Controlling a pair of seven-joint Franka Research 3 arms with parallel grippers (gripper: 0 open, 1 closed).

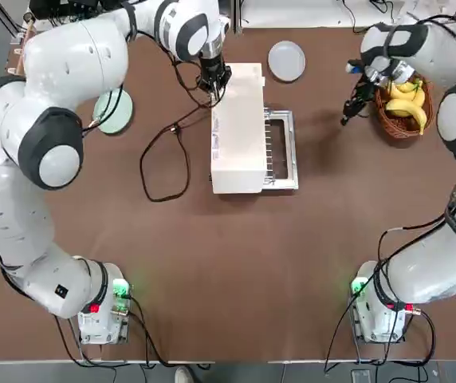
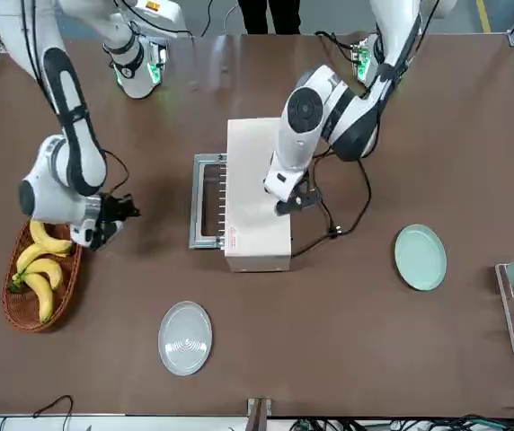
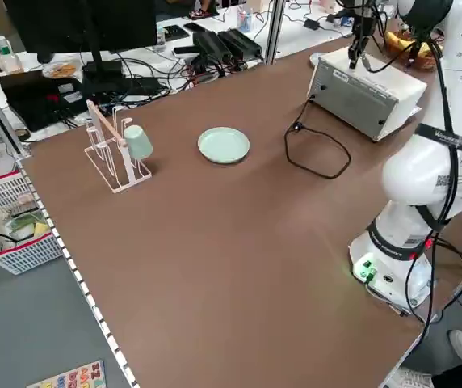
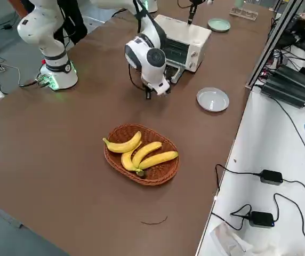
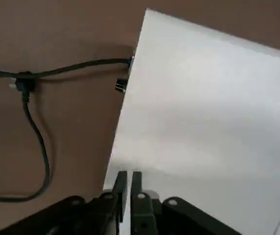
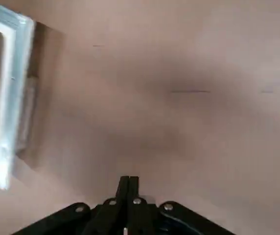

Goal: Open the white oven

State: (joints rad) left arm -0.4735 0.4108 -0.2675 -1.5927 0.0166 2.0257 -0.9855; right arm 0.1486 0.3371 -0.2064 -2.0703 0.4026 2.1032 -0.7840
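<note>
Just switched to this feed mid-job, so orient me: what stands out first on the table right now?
The white oven sits mid-table with its silver-framed door folded down flat toward the right arm's side. The left gripper rests shut on the oven's top rear edge, above the black cord. The right gripper, shut and empty, hovers between the oven and a basket of bananas.

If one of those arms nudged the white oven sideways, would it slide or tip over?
Probably slide, not tip: the oven is a low, wide box sitting flat on the table. Its open door lies flat toward the right arm's side, widening its base there. The cord looks slack, so it likely just trails.
</note>
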